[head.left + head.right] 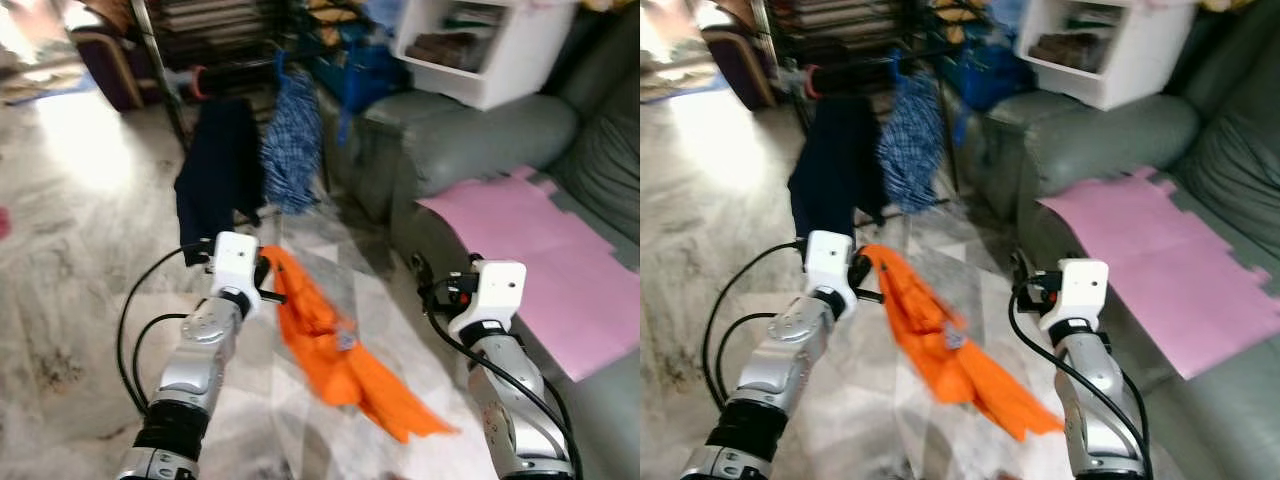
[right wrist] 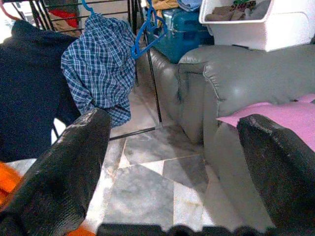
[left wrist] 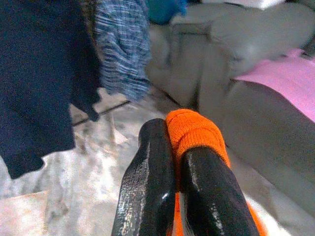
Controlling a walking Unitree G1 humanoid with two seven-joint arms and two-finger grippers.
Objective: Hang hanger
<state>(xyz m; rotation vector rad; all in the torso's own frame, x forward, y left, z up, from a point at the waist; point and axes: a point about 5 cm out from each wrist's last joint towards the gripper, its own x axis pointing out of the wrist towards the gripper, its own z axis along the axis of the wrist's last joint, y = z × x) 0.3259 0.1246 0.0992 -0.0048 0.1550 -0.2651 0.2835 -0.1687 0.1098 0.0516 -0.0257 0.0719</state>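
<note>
Left eye view: the left gripper sits at centre left of the frame, its jaws clamped on the top of an orange garment that trails down and toward the lower right over the pale marble floor. In the left wrist view the two black fingers press together on a fold of that orange cloth. No hanger can be made out inside the orange garment, which looks blurred. The right gripper is raised at centre right of the left eye view, beside the edge of a grey sofa; in the right wrist view its jaws stand wide apart with nothing between them. Above the left gripper, in the upper middle of the frame, a dark navy garment and a blue checked shirt hang side by side from a black clothes rack. In the right wrist view the checked shirt hangs on a blue hanger, and a red hanger hook shows above the navy garment at the upper left. A pink mat lies on the sofa seat at the right, and a white storage bin rests on the sofa's arm at the upper right.
</note>
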